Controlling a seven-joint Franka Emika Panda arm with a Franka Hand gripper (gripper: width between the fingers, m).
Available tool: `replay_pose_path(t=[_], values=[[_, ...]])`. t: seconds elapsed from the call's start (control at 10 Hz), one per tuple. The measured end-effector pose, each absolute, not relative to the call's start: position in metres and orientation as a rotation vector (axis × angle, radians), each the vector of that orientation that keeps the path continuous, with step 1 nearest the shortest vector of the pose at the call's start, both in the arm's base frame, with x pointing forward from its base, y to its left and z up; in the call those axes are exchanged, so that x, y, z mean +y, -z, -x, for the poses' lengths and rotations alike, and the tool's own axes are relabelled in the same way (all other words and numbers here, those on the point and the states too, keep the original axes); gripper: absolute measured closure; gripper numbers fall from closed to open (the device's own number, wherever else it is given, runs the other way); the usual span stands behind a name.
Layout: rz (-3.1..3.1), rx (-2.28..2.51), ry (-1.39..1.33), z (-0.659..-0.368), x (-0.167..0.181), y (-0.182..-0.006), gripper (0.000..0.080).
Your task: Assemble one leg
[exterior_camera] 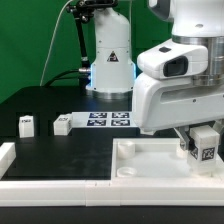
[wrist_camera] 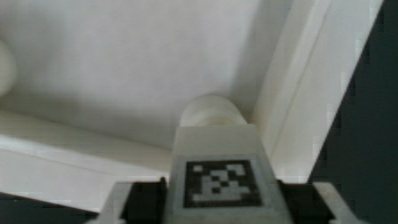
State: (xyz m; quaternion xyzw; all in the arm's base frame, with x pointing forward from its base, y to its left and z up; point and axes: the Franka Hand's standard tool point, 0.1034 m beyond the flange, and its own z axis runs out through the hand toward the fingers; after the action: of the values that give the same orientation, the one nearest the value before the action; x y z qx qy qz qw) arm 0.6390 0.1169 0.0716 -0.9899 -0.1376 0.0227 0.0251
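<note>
My gripper (exterior_camera: 204, 146) is shut on a white leg (exterior_camera: 205, 143) with a black-and-white tag on its face. I hold it low over the near right corner of the large white tray-like panel (exterior_camera: 150, 160). In the wrist view the leg (wrist_camera: 217, 150) sits between my dark fingers (wrist_camera: 139, 198), its end pointing down at the round socket in the panel's inner corner (wrist_camera: 107, 90), close to the raised rim (wrist_camera: 294, 70). I cannot tell if it touches the panel. Two more tagged legs (exterior_camera: 26, 124) (exterior_camera: 62, 124) lie on the black table at the exterior view's left.
The marker board (exterior_camera: 108, 119) lies on the table behind the panel, in front of the arm's white base (exterior_camera: 110, 60). A white rail (exterior_camera: 5, 155) runs along the table's left front edge. A round corner socket (exterior_camera: 126, 171) shows in the panel.
</note>
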Motion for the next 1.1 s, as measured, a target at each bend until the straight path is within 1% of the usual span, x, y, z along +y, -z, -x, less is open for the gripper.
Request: replay_pose_path(t=[0.3, 0.4, 0.6, 1.1], values=[[3.066, -0.381, -0.070, -0.6389, 0.1172, -0.0713, 0.0509], [3.085, -0.214, -0.061, -0.6389, 0.1179, -0.0709, 0.0509], [3.085, 0.264, -0.055, -0.6382, 0.1190, -0.0704, 0.0509], [2.888, 1.147, -0.058, -0.6373, 0.1245, -0.0692, 0.0508]])
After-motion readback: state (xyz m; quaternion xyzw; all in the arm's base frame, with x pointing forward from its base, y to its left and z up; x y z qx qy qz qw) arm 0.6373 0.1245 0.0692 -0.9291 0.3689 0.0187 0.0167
